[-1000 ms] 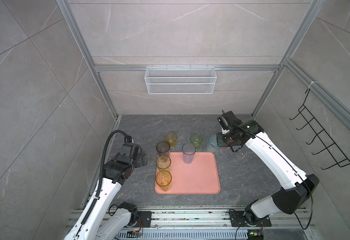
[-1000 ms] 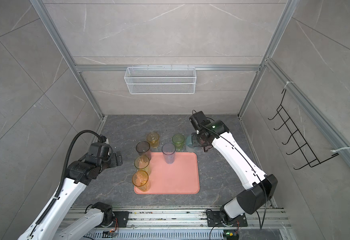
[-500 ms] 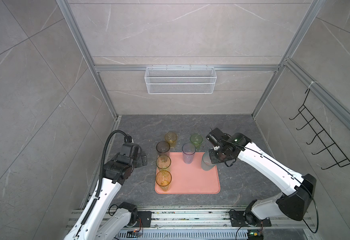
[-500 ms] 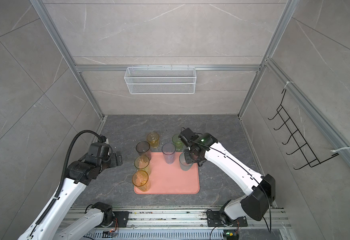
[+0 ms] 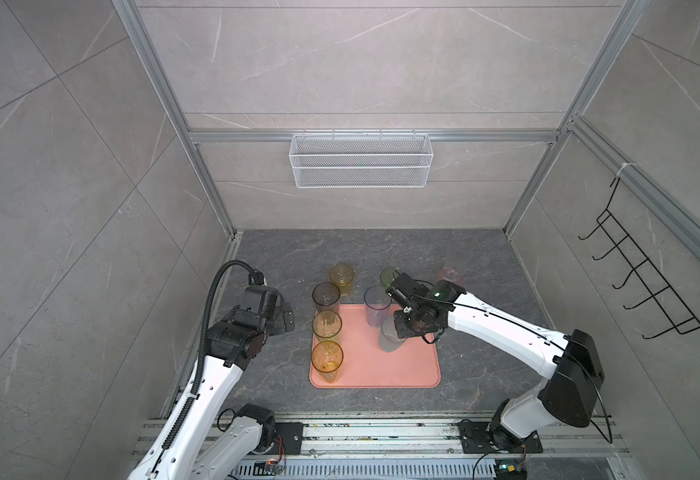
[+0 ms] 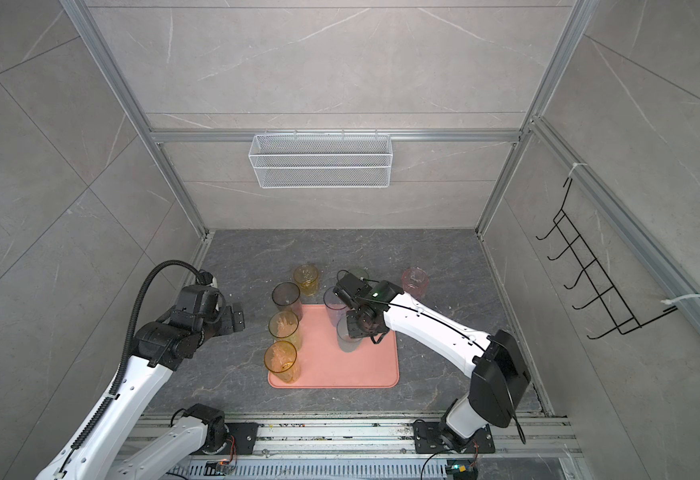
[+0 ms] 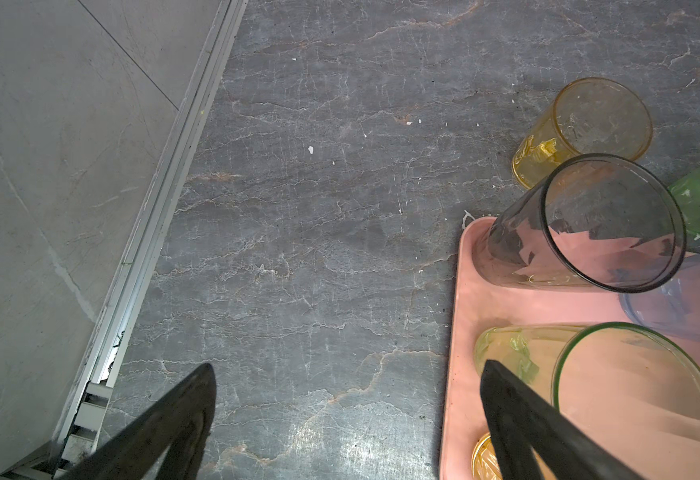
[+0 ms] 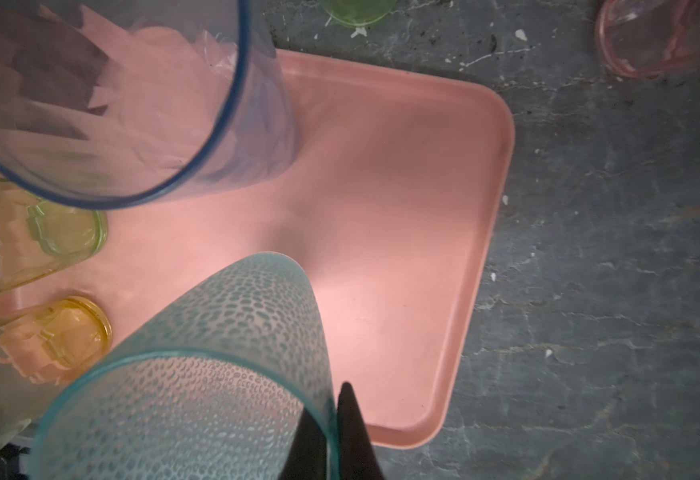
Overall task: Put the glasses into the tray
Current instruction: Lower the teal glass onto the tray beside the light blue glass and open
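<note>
right claw (image 8: pixel 336 409) carried teal glass (image 8: pixel 232 332) off the table (image 5: pixel 485 357), now over tray (image 8: pixel 402 199)

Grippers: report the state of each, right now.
Left gripper: open, holding nothing.
Right gripper: closed on the rim of the teal glass.

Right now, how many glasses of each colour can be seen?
Amber glasses: 2
Yellow-green glass: 1
Smoky grey glass: 1
Blue glass: 1
Green glass: 1
Pink glass: 1
Teal glass: 1
Total: 8
</note>
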Robot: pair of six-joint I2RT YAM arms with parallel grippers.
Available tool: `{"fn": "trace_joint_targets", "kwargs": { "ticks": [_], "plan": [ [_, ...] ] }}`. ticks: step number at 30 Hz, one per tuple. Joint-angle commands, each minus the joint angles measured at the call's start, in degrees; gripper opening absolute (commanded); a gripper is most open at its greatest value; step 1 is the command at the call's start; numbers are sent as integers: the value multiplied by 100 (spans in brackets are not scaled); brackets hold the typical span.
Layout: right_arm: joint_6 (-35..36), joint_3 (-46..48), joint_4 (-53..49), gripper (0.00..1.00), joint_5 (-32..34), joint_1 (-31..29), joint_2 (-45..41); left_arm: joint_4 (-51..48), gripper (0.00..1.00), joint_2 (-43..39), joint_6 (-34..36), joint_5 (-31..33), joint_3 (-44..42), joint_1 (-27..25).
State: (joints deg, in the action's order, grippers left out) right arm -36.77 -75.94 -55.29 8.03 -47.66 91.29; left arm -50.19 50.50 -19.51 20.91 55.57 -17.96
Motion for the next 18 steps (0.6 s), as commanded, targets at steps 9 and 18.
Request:
{"fn": "trace_joint_targets", "kwargs": {
  "ticks": [9,18],
  "plan": [
    [-203,-307,150,0,30,-217,492,-38,99,4,-89,90,24,29],
    [-222,-404,181,0,15,-244,622,-36,99,24,-97,80,31,29]
  ]
}}
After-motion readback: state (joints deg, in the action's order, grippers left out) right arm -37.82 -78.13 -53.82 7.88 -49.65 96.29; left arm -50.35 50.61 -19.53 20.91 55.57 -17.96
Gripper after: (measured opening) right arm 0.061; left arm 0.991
